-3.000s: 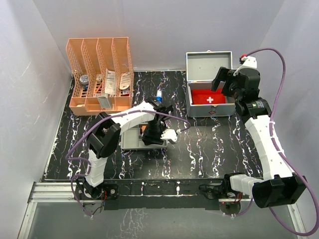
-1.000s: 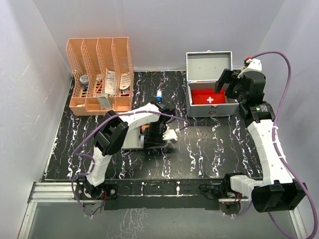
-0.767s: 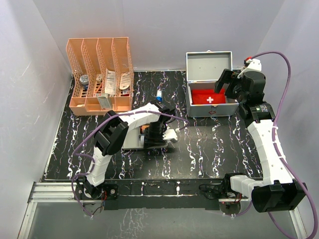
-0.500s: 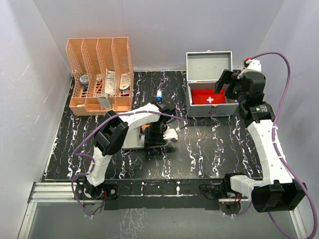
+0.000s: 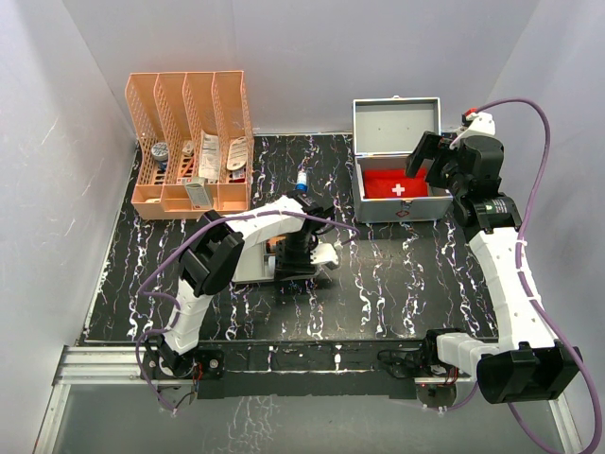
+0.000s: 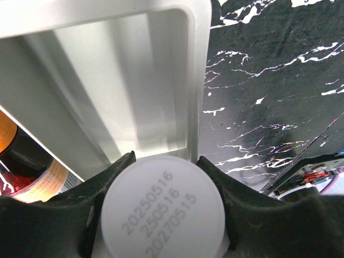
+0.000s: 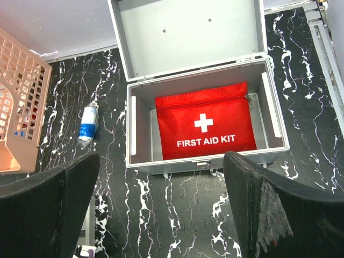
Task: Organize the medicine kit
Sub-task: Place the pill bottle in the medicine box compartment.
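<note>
Pointing cap-up, long axis near vertical, the white-capped bottle [image 6: 163, 210] sits clamped in the left gripper [image 5: 295, 257] over an end compartment of the grey tray [image 6: 198, 70], arm folded steeply down. The right gripper [image 5: 430, 159] hangs spread wide by the open first-aid case [image 7: 215, 160].

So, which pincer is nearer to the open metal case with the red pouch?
Right. The right pincer hangs above the metal case; the left pincer is away to its left, at the grey tray, gripping a white-capped bottle.
</note>
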